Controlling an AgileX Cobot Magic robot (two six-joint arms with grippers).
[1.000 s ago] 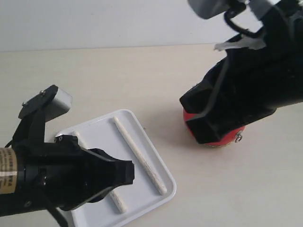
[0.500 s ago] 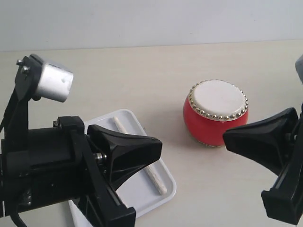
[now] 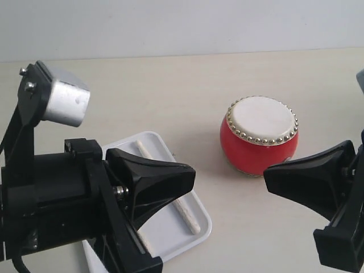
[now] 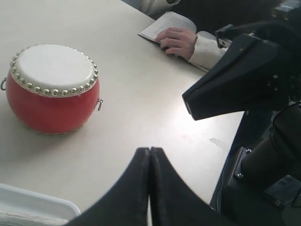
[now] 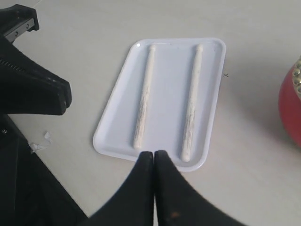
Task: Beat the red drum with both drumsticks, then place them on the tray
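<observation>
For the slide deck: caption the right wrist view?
Two drumsticks lie side by side in the white tray; the shut right claw holds nothing.

The left arm (image 3: 68,193) covers most of the tray (image 3: 165,153) and drumsticks (image 3: 186,213); the right wrist view crops the red drum (image 5: 291,108).

so the red drum (image 3: 250,156) has a pretty glossy body with a matt cream head (image 3: 261,118) and shiny brass-looking studs (image 4: 47,92), the drumsticks (image 5: 144,94) look like pale, slightly rough wood, the tray (image 5: 171,89) is smooth white plastic, and the table (image 3: 170,91) is matt beige
</observation>
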